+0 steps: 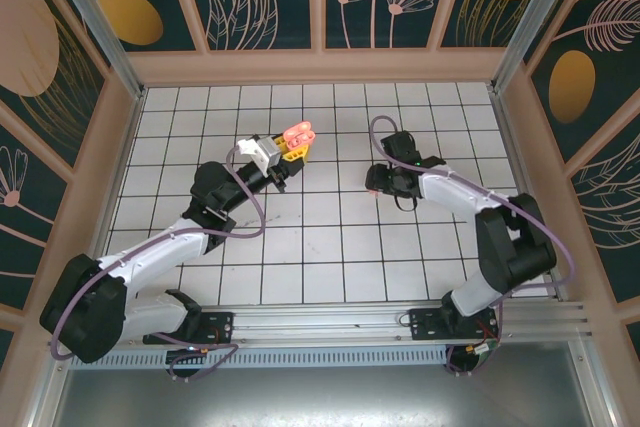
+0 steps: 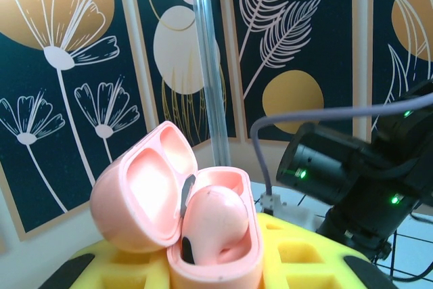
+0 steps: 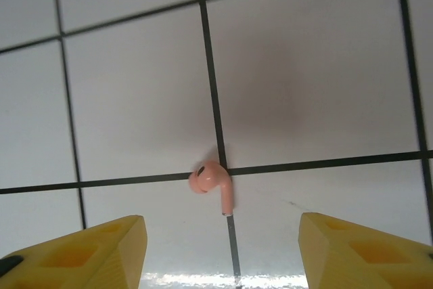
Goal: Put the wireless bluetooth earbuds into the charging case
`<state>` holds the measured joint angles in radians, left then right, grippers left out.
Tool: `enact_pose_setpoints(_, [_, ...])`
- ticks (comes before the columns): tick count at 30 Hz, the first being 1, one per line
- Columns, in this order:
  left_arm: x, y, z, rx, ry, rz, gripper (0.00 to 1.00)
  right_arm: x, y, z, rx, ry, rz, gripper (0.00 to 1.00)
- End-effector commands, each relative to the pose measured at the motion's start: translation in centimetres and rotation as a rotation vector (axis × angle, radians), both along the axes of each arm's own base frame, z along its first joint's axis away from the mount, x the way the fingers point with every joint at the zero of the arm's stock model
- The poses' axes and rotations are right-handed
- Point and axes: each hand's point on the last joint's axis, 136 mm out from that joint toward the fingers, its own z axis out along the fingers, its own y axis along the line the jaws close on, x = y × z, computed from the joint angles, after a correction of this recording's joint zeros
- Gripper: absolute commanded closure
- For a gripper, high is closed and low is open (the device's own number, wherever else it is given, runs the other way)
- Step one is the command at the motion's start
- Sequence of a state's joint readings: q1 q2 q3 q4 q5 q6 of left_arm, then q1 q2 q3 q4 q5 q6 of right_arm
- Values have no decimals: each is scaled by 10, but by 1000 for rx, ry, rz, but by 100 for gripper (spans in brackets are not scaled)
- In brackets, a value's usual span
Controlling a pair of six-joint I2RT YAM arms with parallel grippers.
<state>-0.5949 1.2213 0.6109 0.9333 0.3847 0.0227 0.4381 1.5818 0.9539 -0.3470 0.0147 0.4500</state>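
Clamping the charging case [image 2: 177, 218] in the left gripper [image 2: 216, 265], jaws clenched on its lower body between the yellow fingers. Holding it over the far half of the tiled table [image 1: 330, 237], apparently lifted clear of the tiles. Keeping the lid [image 2: 139, 191] swung back to the left, with the sockets facing up and toward the right arm. Judged as presenting the open case for insertion from above, with the lid out of the approach path.

Carrying one salmon-pink seated earbud [image 2: 215, 225] in the case, bud end up and stem down in its socket. Not resolving whether the neighbouring socket is free, since the seated earbud is blocking the line of sight.

Hovering the right gripper [image 3: 220, 252] above the loose earbud [image 3: 211, 184], jaws released, standing wide apart and grasping nothing. Lying flat on a dark grout crossing, well apart from the case, stem pointing toward the fingers and roughly centred between them. Judged as lining up for a straight descent and a pinch across the bud.

Calling for a light, centred grip next. Risking a skid or a roll on the smooth tile if one finger touches first.
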Motion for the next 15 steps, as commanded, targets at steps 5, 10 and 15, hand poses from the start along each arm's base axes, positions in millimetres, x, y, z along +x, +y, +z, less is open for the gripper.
enact_pose_setpoints(5, [-5, 4, 8, -16, -24, 6, 100, 11, 14, -24, 29, 41, 26, 41])
enact_pose_setpoints(10, [-5, 4, 6, -19, -24, 8, 100, 13, 23, -32, 37, 55, 35, 43])
enact_pose_setpoints(15, [-5, 5, 4, -21, -21, 11, 100, 13, 37, -36, 29, 64, 61, 44])
